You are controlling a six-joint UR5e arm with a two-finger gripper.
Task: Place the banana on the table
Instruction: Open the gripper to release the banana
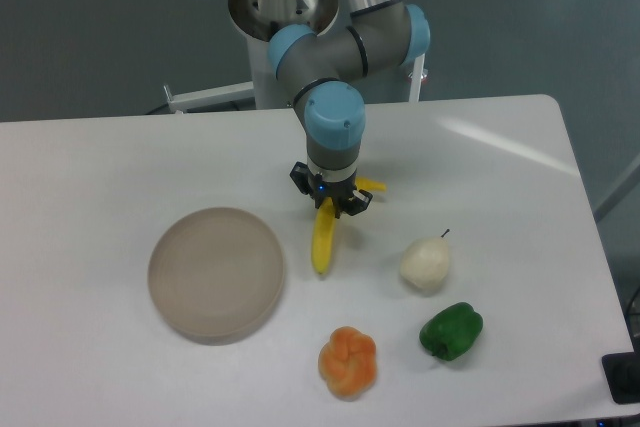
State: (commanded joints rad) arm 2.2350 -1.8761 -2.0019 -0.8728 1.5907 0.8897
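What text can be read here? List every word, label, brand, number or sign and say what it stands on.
None: no readable text shows in this view.
The arm and the tool show no legible label.
The banana, plate, pear, green pepper, orange fruit and table are unmarked.

single fixed camera, high in front, angled down across the table (120,157), toward the arm's base (280,7)

Silver-grey tubular arm (350,42) with light-blue joint caps and a small black hand (330,197).
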